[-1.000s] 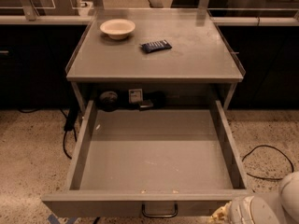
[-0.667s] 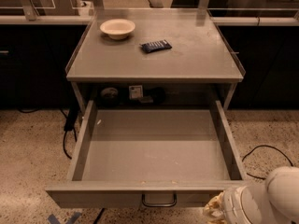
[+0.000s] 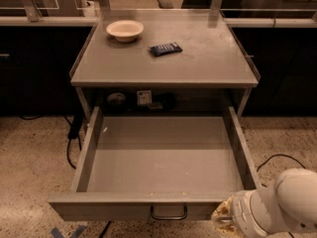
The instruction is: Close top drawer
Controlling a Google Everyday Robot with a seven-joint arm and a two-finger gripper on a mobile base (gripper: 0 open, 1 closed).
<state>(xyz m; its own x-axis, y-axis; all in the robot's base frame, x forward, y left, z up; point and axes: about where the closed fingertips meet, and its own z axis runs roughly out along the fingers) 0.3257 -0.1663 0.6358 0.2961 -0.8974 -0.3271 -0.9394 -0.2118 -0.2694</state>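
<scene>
I can't tell if my gripper [image 3: 224,220] is open; pushing here at the right corner could jam the top drawer [image 3: 109,208] crooked.

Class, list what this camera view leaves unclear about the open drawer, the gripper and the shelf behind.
- Top drawer: front panel's right end partly hidden by the gripper.
- Gripper, bottom right beside the panel: contact hidden by its white wrist.
- Items behind the drawer: too shadowed to identify.
</scene>
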